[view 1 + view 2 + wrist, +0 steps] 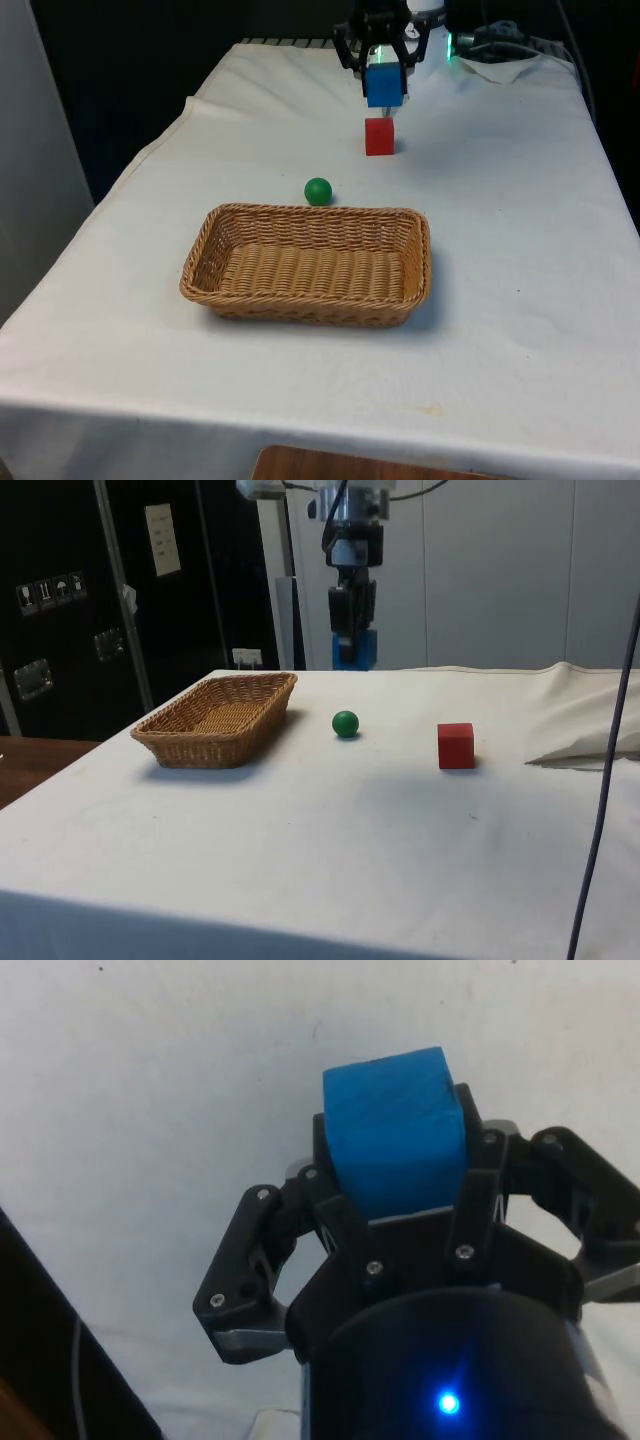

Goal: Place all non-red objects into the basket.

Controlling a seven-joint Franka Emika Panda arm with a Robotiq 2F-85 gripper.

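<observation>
A blue cube (383, 85) hangs above the table near its middle, with my gripper (384, 92) shut on it. The side view has the blue cube (356, 649) well clear of the cloth under the gripper (355, 648). In the wrist view the blue cube (392, 1130) sits clamped between the black fingers (470, 1165) of the gripper (395, 1175). A red cube (379, 136) (455, 745) rests on the cloth lower down and farther back. A green ball (318, 191) (345, 723) lies close behind the wicker basket (305, 300) (180, 745), which holds nothing.
White cloth (520, 250) covers the table, rumpled at the far corner on the front view's right (505, 62). A dark cable (605, 780) hangs at the side view's right edge.
</observation>
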